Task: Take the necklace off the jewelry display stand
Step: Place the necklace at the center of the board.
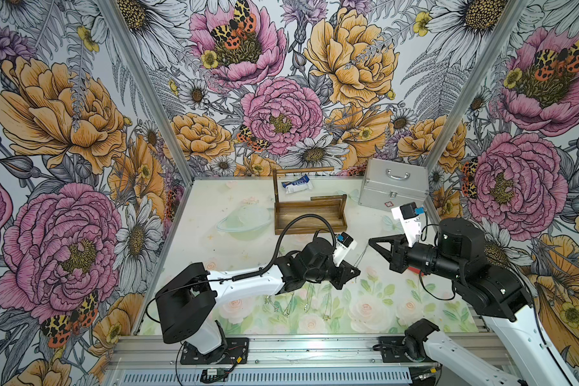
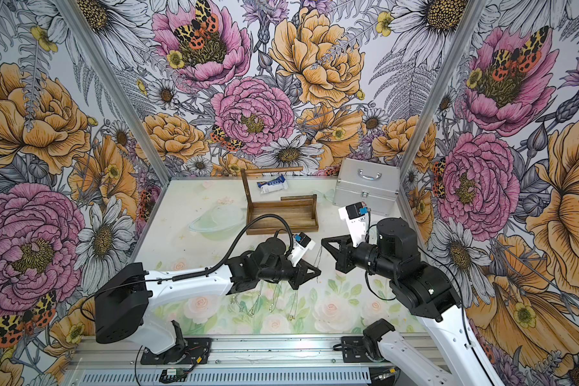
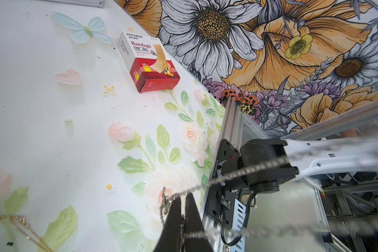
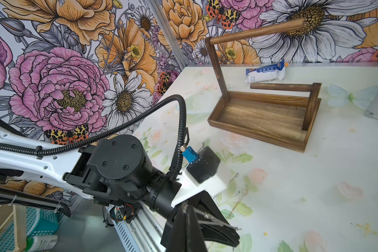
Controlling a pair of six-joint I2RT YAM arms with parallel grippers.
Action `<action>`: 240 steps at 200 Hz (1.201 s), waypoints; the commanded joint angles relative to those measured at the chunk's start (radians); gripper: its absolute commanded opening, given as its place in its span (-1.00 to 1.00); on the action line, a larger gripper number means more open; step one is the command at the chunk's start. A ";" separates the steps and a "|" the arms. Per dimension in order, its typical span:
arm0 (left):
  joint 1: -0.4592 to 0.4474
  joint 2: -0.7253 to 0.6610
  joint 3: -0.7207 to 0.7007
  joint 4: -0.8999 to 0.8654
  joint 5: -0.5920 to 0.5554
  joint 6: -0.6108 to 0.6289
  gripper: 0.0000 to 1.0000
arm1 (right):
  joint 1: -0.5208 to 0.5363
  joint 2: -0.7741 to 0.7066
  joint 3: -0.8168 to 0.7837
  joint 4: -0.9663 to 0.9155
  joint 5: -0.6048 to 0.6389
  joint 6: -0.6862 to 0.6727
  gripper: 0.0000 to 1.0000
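Looking down in both top views, we find the necklace (image 1: 364, 255), a thin silver chain, strung in the air between the two tools. It hangs in front of the jewelry display stand (image 1: 308, 230), near its right end and apart from it. The left tool (image 1: 357, 271) sits lower and farther from the stand. In the left wrist view its fingers (image 3: 175, 222) are pressed together on the chain, with a small clasp or charm just beside their tips and two strands running off into blur. The right tool (image 1: 372, 241) hangs a little nearer the stand, its tip close to the left one but apart from it. In the right wrist view its fingers (image 4: 187, 224) are closed too, and a blurred length of chain starts at their tip, so we read it as pinching the same necklace. The stand rests upright on the tabletop (image 1: 214, 214). Behind the stand lies a white and blue packet (image 1: 298, 184), and to the stand's right is a silver case (image 1: 393, 187). Farther in front of the stand than the tools, several other chains (image 1: 286, 307) lie spread on the tabletop. A red and white bandage box (image 3: 148, 63) shows whole only in the left wrist view, but a red part of it shows under the right arm in the top left view, in front of the stand and to its right.
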 commanded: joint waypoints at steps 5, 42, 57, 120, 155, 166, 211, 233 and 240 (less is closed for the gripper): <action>-0.015 0.031 -0.027 0.006 -0.016 -0.073 -0.98 | -0.009 -0.024 -0.035 -0.014 0.037 -0.003 -1.00; -0.035 0.080 -0.026 -0.015 0.027 -0.171 -0.97 | -0.009 -0.049 -0.107 -0.063 0.090 0.025 -1.00; -0.046 0.109 -0.010 -0.058 0.042 -0.209 -0.96 | -0.008 -0.062 -0.156 -0.065 0.102 0.048 -1.00; -0.112 0.231 0.017 -0.139 0.090 -0.337 -0.96 | -0.006 -0.108 -0.348 -0.062 0.125 0.122 -1.00; -0.127 0.304 0.056 -0.192 0.102 -0.370 -0.97 | 0.000 -0.086 -0.387 -0.062 0.172 0.183 -1.00; -0.132 0.312 0.069 -0.212 0.096 -0.371 -0.97 | 0.003 -0.070 -0.395 -0.062 0.186 0.199 -1.00; -0.143 0.319 0.091 -0.312 0.063 -0.377 -0.94 | 0.005 -0.020 -0.426 0.007 0.206 0.249 -1.00; -0.144 0.315 0.085 -0.324 0.052 -0.383 -0.89 | 0.006 0.014 -0.446 0.051 0.212 0.257 -1.00; -0.142 0.313 0.085 -0.324 0.049 -0.384 -0.87 | 0.006 0.024 -0.456 0.071 0.208 0.262 -1.00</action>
